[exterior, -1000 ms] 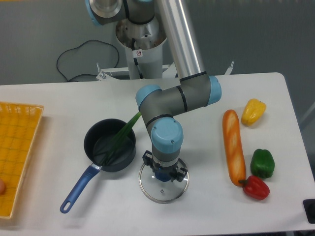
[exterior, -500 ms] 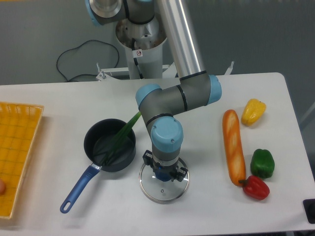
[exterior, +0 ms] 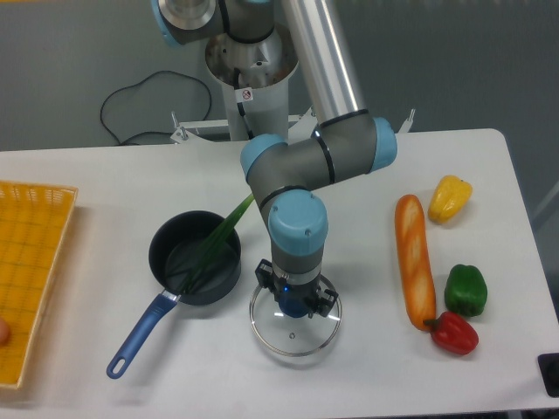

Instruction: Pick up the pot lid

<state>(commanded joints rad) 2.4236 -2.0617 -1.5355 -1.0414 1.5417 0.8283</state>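
Note:
My gripper (exterior: 294, 299) points down over the round glass pot lid (exterior: 295, 346) in the front middle. The fingers are closed around the lid's blue knob, which they partly cover. The lid has a shiny metal rim and looks roughly level, seemingly a little above the table.
Left of the lid is a black pot (exterior: 163, 255) with a green leek across it and a blue handle at its front. A yellow crate (exterior: 37, 229) stands far left. At right lie a baguette (exterior: 414, 262) and yellow, green and red peppers (exterior: 453, 333).
The gripper and lid have shifted together slightly to the right and up in view, and the lid appears a bit larger. The pot and vegetables have stayed put.

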